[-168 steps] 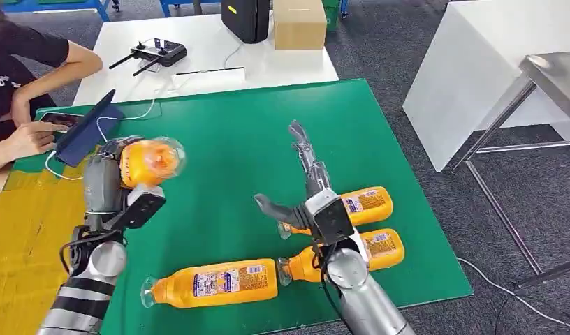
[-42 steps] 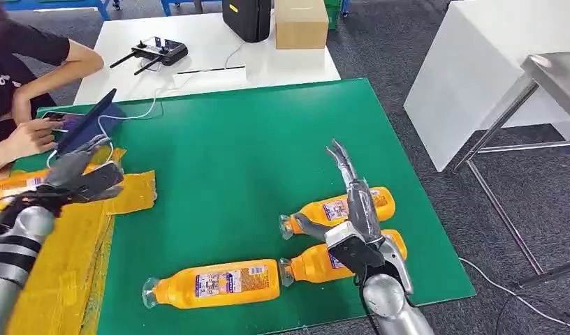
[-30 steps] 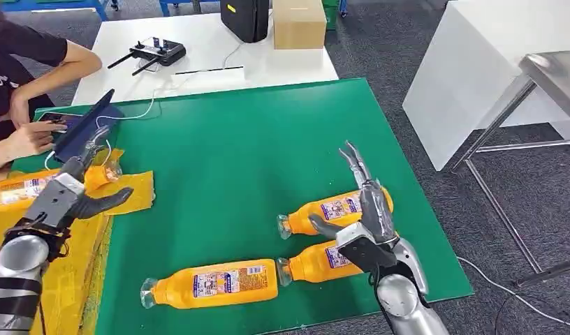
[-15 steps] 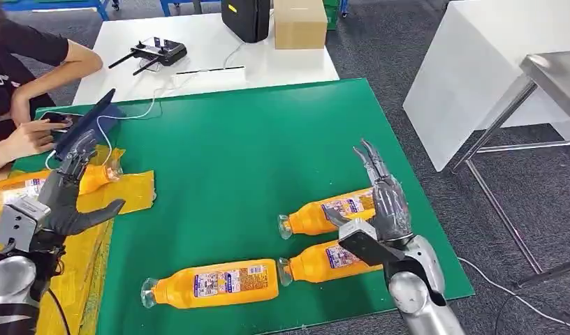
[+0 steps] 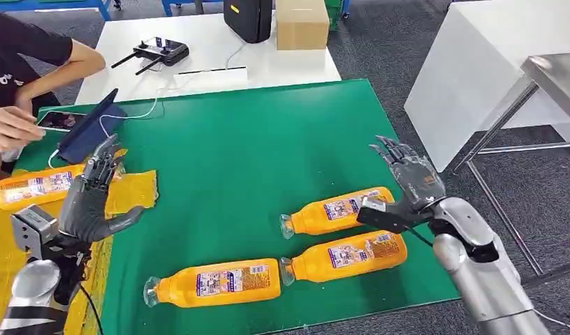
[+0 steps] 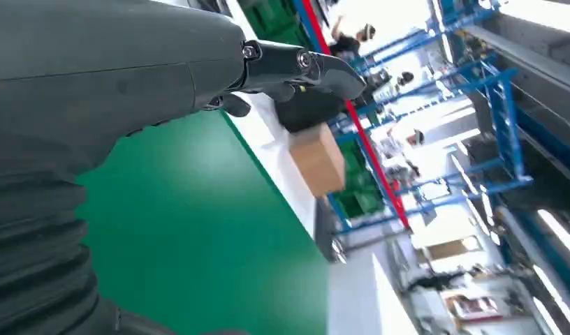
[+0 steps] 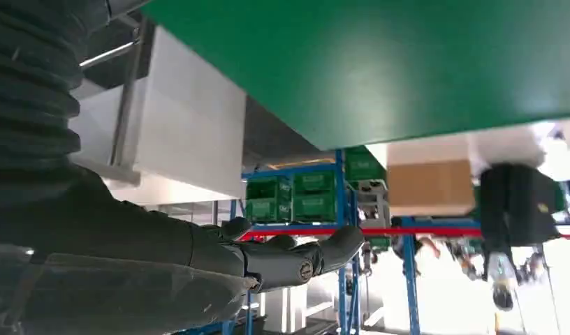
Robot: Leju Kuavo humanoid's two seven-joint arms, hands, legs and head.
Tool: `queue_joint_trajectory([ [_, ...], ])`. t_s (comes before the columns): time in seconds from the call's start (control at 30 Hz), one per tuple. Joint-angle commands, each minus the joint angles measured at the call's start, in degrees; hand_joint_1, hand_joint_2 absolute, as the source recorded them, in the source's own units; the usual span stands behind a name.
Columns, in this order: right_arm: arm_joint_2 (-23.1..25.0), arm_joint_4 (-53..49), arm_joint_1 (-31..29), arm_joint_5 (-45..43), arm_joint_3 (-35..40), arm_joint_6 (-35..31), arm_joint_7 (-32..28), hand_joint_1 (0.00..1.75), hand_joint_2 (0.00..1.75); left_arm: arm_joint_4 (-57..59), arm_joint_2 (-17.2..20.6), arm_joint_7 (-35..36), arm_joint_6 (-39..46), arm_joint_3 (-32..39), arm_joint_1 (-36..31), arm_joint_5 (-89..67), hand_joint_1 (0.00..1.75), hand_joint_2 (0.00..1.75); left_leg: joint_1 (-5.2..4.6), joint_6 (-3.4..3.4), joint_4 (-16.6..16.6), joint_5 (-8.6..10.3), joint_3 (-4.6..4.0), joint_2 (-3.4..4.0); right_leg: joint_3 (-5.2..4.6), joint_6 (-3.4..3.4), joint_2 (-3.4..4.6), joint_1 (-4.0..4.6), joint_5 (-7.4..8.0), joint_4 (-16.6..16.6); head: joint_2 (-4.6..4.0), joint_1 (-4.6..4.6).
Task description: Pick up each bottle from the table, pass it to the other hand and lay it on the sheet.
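On yellow sheet (image 5: 132, 192), bottle (image 5: 38, 187) now released by left robot hand (image 5: 86, 202).

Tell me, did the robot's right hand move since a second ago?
Yes. The right hand drew off the bottle it hovered over, toward the green table's right edge.

Green table top (image 5: 240, 153) carries three orange bottles, all lying on their sides: one at 6 o'clock (image 5: 212, 283), two side by side at 4 o'clock (image 5: 338, 211) (image 5: 348, 255). At 9 o'clock, a yellow sheet (image 5: 132, 192) bears a fourth bottle (image 5: 34, 187). At 10 o'clock, a dark tablet (image 5: 90, 129) with white cable (image 5: 139, 112).
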Motion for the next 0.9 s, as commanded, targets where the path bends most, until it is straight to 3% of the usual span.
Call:
queue_joint_trajectory([
  [0.03,0.2,18.8,-11.9,0.2,9.9,0.4,0.0,0.00,1.75,6.0,-3.2,-0.3,-1.2,-4.7,-3.9,1.5,0.00,1.75,0.07,-0.07,-0.1,0.00,0.14,-0.06,0.12,-0.05,0.06,0.05,0.01,-0.1,0.00,0.02],
  [0.43,3.2,26.6,-12.3,-0.4,12.3,-1.6,-1.8,0.00,1.75,6.3,-3.2,-0.3,-1.4,-6.4,-5.0,1.7,0.00,1.75,0.30,-0.10,0.0,-0.04,0.21,-0.11,0.21,-0.07,0.14,0.28,-0.01,-0.1,0.02,0.02],
  [0.57,4.4,26.2,-12.1,-5.8,13.5,1.0,-5.9,0.00,1.75,8.0,-3.2,-0.4,-1.4,-6.8,-6.3,2.2,0.00,1.75,0.22,-0.07,0.0,0.00,0.08,-0.05,0.06,-0.06,0.07,0.21,-0.01,0.0,0.00,0.02],
  [0.9,3.8,27.0,-13.7,-8.6,17.2,4.3,-7.5,0.00,1.75,11.0,-3.3,-0.6,-1.5,-7.5,-8.2,2.5,0.00,1.75,0.23,-0.09,0.0,-0.02,0.08,-0.09,0.06,-0.06,0.10,0.22,-0.02,0.0,0.00,0.02],
])
